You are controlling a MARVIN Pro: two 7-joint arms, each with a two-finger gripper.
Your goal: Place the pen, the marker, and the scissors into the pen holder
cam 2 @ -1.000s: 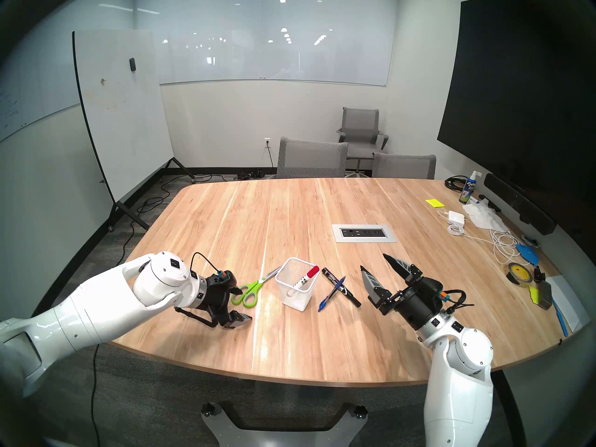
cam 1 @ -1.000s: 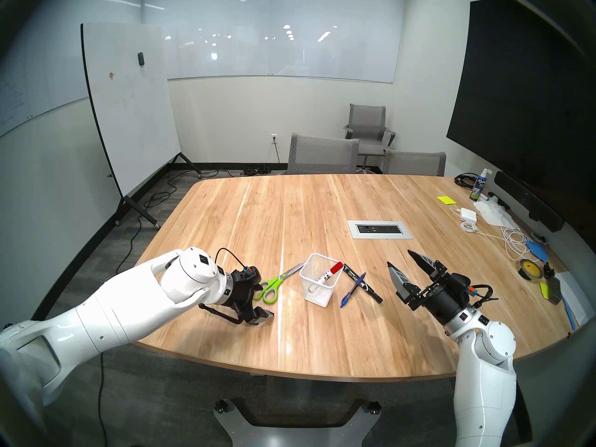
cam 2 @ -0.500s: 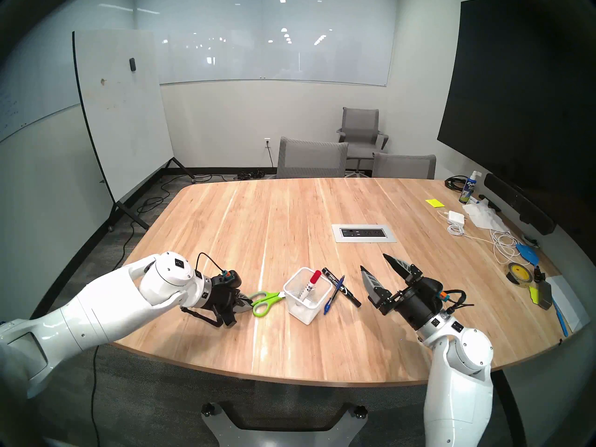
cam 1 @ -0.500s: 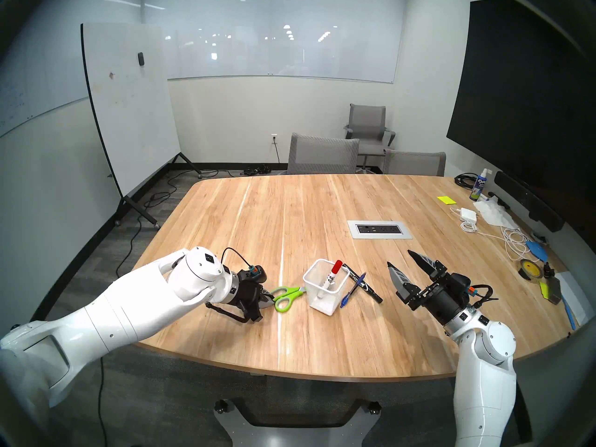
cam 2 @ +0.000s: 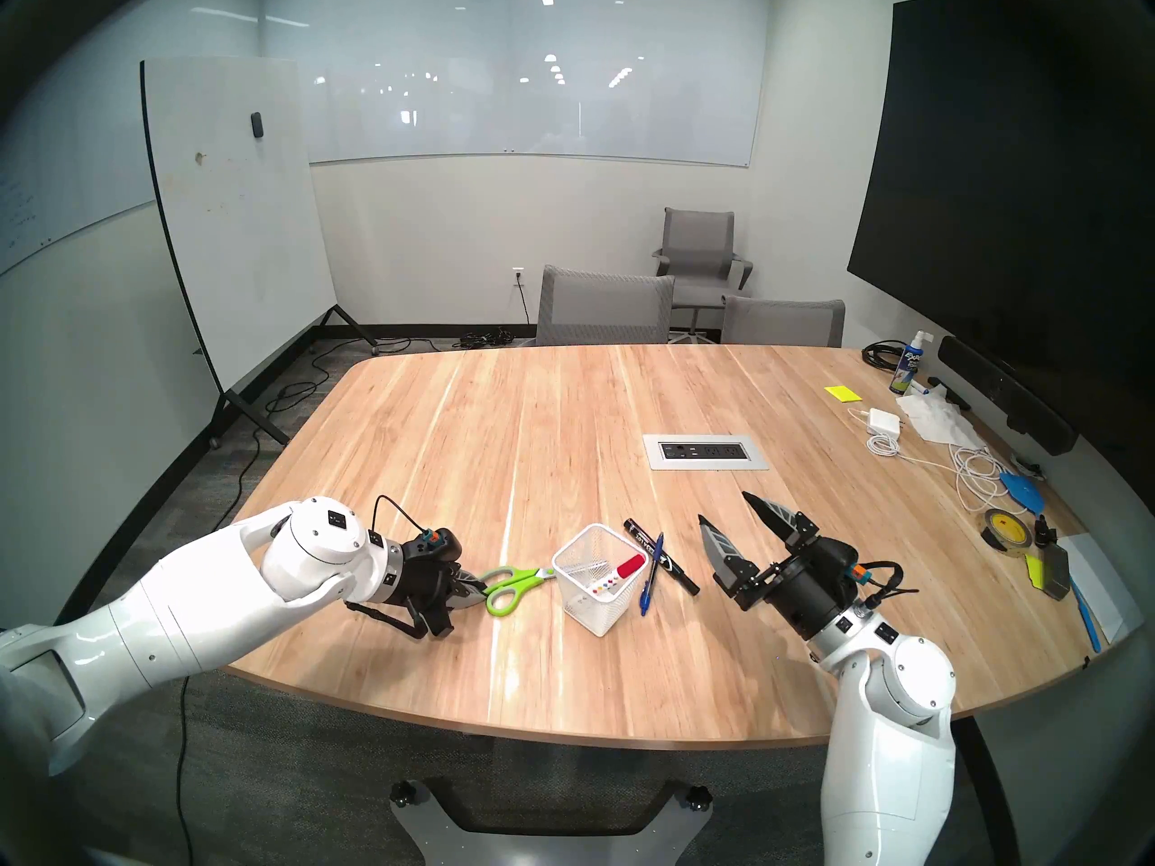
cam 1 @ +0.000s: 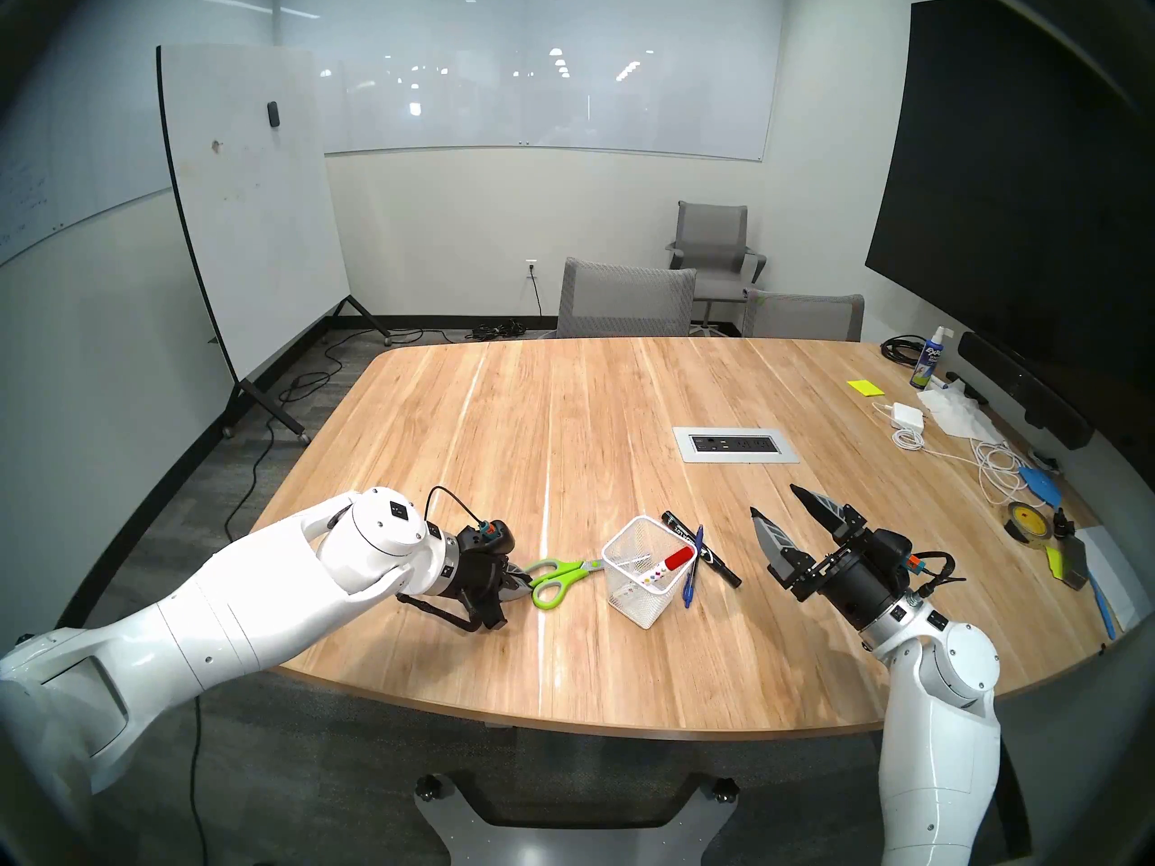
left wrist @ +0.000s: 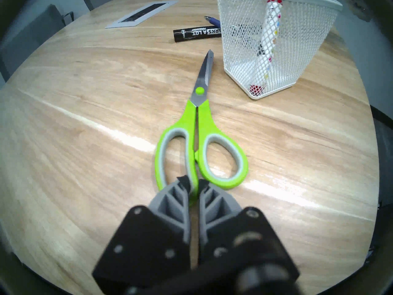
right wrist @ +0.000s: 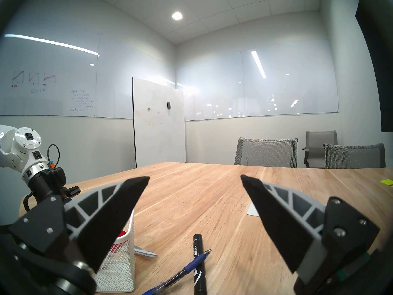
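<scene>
The lime-green-handled scissors lie flat on the wooden table, blades pointing at the pen holder. My left gripper is shut on the rim of one handle loop. The white mesh pen holder stands just right of the blade tips. A red-capped white marker leans inside it. Right of the holder lie the black marker and the blue pen, which crosses over it. My right gripper hovers open further right, holding nothing.
A power outlet panel is set into the table behind the pens. A charger with cables, a tape roll and a spray bottle clutter the right side. Grey chairs stand at the far edge.
My left gripper moved right and shut on the scissors' handle. The scissors swung and slid right, pushing the pen holder right; the red-capped marker tipped over inside and the pen turned.
</scene>
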